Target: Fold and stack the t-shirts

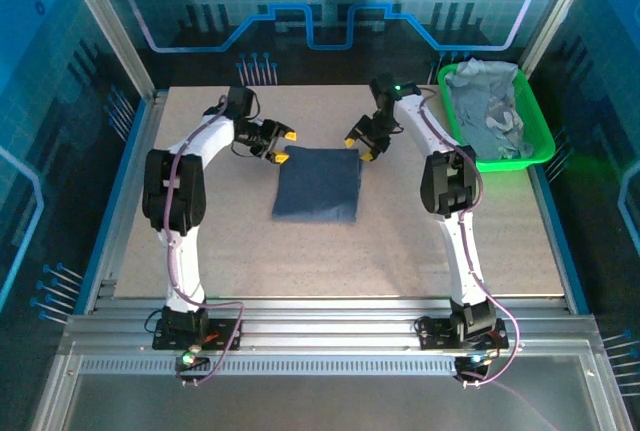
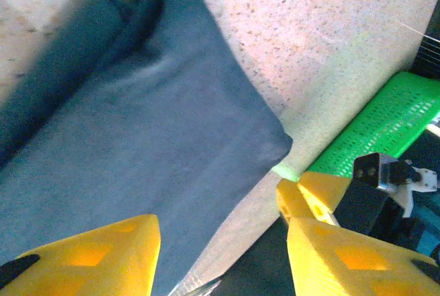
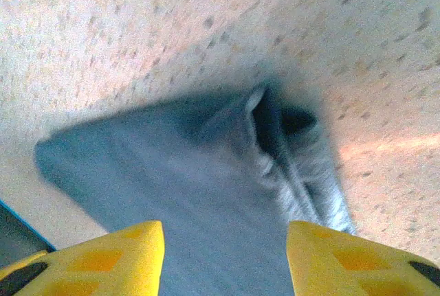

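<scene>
A dark slate-blue t-shirt [image 1: 317, 184] lies folded into a flat rectangle in the middle of the table. My left gripper [image 1: 283, 147] hovers at its far left corner, and my right gripper [image 1: 360, 148] at its far right corner. Both are open with nothing between the jaws. In the left wrist view the shirt [image 2: 137, 152] lies flat ahead of my left gripper [image 2: 223, 255], whose yellow fingers [image 2: 96, 258] stand wide apart. In the right wrist view, a folded corner of the shirt [image 3: 192, 186] with its layered edge lies below my right gripper [image 3: 225, 258]. Paler grey-blue t-shirts [image 1: 487, 101] lie crumpled in the tray.
The bright green plastic tray [image 1: 540, 146] stands at the table's far right edge, close behind the right arm. Its wall [image 2: 385, 131] shows in the left wrist view, beyond the other gripper's yellow finger [image 2: 316, 193]. The speckled tabletop [image 1: 330, 261] stretches bare in front of the folded shirt.
</scene>
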